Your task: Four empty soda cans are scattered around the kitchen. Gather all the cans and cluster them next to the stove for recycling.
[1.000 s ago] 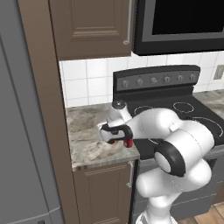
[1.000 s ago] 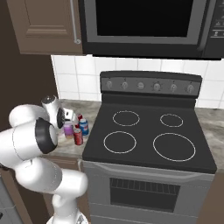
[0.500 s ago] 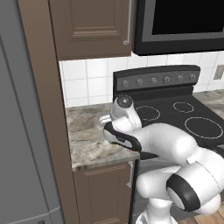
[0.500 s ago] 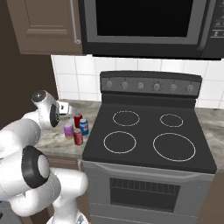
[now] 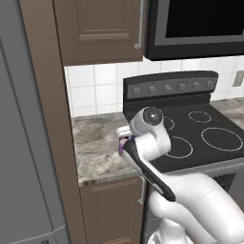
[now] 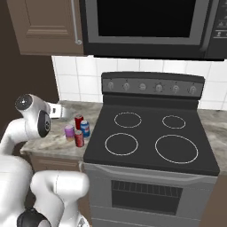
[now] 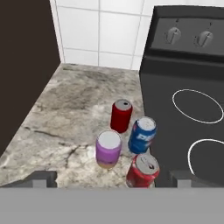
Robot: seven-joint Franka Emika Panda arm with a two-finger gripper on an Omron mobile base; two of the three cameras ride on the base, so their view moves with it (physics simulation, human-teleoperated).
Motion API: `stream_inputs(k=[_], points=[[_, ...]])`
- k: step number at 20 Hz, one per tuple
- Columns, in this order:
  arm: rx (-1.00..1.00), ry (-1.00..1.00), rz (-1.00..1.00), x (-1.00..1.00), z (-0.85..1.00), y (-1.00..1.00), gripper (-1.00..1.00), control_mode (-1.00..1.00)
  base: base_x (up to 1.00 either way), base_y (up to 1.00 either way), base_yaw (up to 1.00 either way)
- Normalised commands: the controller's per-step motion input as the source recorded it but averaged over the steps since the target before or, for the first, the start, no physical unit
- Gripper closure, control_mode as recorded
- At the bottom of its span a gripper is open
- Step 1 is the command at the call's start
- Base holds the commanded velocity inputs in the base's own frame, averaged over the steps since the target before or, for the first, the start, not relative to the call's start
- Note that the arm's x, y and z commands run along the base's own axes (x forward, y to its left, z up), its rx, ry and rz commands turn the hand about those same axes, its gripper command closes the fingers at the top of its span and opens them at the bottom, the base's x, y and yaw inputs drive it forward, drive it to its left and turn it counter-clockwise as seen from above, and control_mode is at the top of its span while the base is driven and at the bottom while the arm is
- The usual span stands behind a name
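Gripper (image 7: pixel 111 179) is spread wide and holds nothing; its two dark tips (image 7: pixel 41 178) sit far apart at the bottom of the hand view, above the counter (image 7: pixel 65 109). Four cans stand upright in a tight cluster just below it. Second red can (image 7: pixel 142 170) is nearest the gripper, pink can (image 7: pixel 108 148) just beside it on the side away from the stove, blue can (image 7: pixel 142 134) next to the stove (image 7: pixel 183 78) edge, red can (image 7: pixel 121 115) farthest back toward the tiled wall (image 7: pixel 100 30). All four on the counter, none on the stove top, close together; whether they touch is unclear. In the right base view the cluster (image 6: pixel 77 131) sits near the counter's front, just beside the stove (image 6: pixel 150 142), with the arm's wrist (image 6: pixel 37 117) raised over the counter to their left. In the left base view the arm (image 5: pixel 145 143) covers most of the cans; a bit of pink (image 5: pixel 125 139) shows by it. Microwave (image 6: pixel 146 22) hangs above the stove, cabinet (image 5: pixel 97 28) above the counter.
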Motion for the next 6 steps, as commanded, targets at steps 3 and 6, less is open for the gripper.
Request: stream_inputs(k=[3, 6], points=[[0.10, 0.00, 0.00, -0.72, 0.77, -0.25, -1.00, -1.00, 0.00, 0.00, 0.00], [0.14, 0.00, 0.00, -0.73, 0.80, -0.33, -1.00, -1.00, 0.00, 0.00, 0.00]])
